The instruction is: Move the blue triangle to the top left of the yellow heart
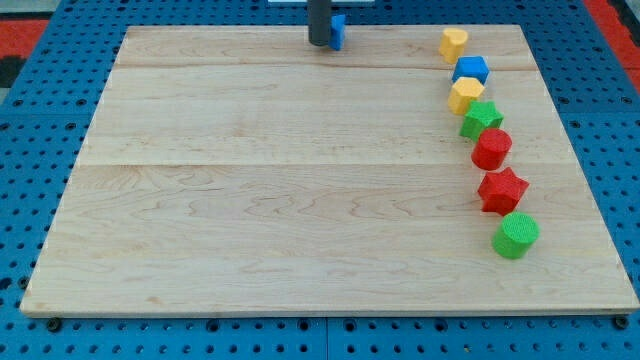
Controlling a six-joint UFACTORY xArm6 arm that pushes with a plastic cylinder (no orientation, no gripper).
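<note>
The blue triangle (339,31) sits at the far edge of the wooden tabletop (300,200), near the view's top centre, mostly hidden behind my rod, so only a sliver of blue shows.

Nearest the view's bottom, on the right side, stands a green cylinder (516,235). Beyond it come a red star (502,190), a red cylinder (491,148), a green star (481,119), a yellow block (465,95), a blue block (470,70) and, farthest, the yellow heart (454,42), all in a close curving line.

My tip (321,44) rests at the top edge, touching the blue triangle on its left. The triangle lies well to the left of the yellow heart. I carry no jaws, only this rod.
</note>
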